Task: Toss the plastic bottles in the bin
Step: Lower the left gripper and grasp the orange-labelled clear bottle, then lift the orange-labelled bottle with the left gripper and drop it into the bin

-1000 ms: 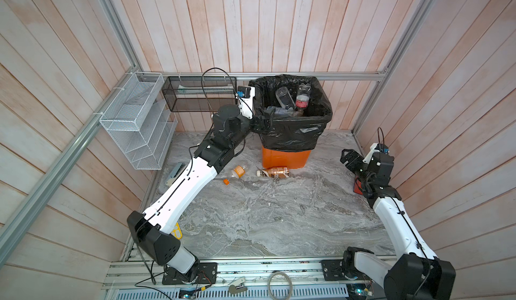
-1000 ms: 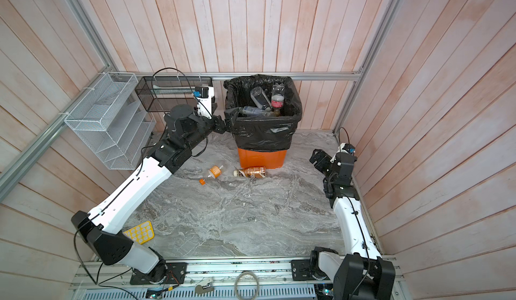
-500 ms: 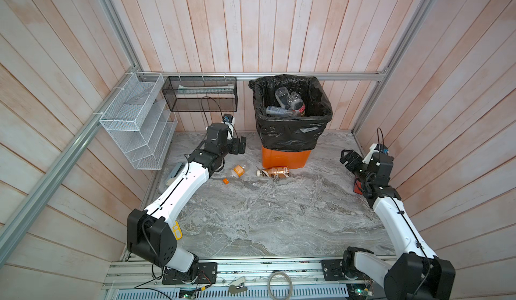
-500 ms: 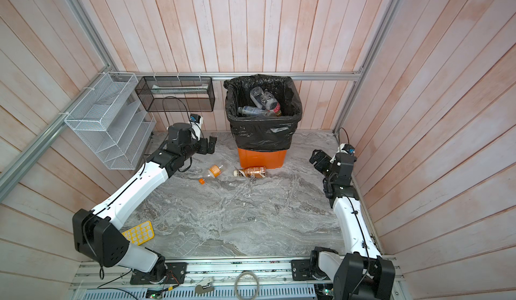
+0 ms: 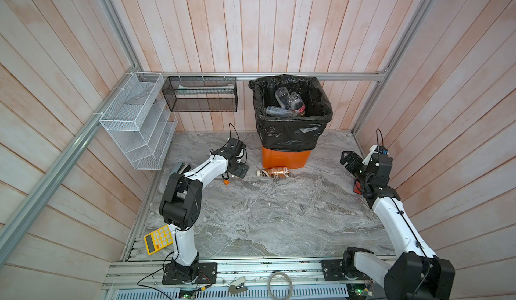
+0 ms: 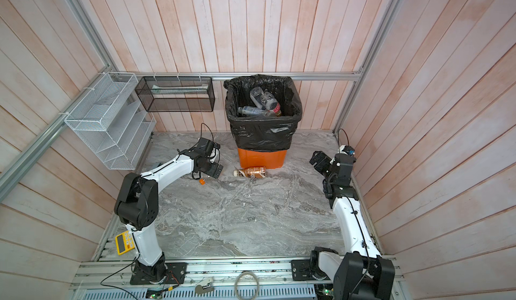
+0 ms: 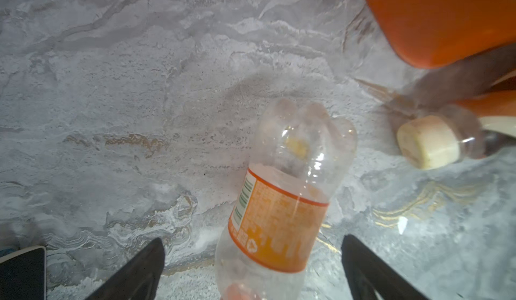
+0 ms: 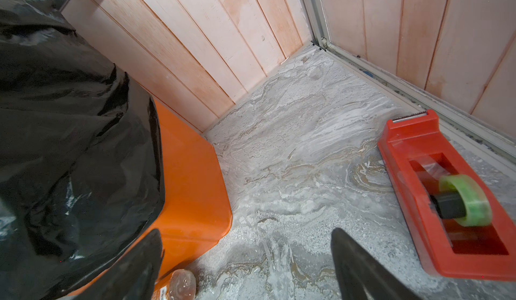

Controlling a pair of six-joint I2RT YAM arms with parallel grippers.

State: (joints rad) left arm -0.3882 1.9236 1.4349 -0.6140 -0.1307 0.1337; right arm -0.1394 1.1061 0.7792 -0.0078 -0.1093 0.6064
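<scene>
Two bottles lie on the grey marbled counter point(image 5: 265, 214), and several more bottles point(image 5: 287, 106) rest jumbled inside the bin point(image 5: 284, 159), which stands against the back wall with its black liner folded over the rim. The orange-labelled bottle point(image 7: 279, 206) lies on its side to the left of the bin. In the left wrist view its long axis runs straight away from the left pincer point(image 7: 251, 241), with the lobed base at the far end and the cap end nearest the pincer. In both top views only its orange cap point(image 5: 226, 182) shows beyond the arm. The left pincer stands fully open, one finger on each side of this bottle and clear of it, gripping nothing. The brown bottle point(image 5: 273, 172) lies on its side just in front of the bin's base, its long axis parallel to the bin's front wall and its cream cap pointing toward the left pincer. The right pincer point(image 5: 347, 157) hangs wide open and empty to the right of the bin, near the red tape dispenser point(image 8: 446, 195).
</scene>
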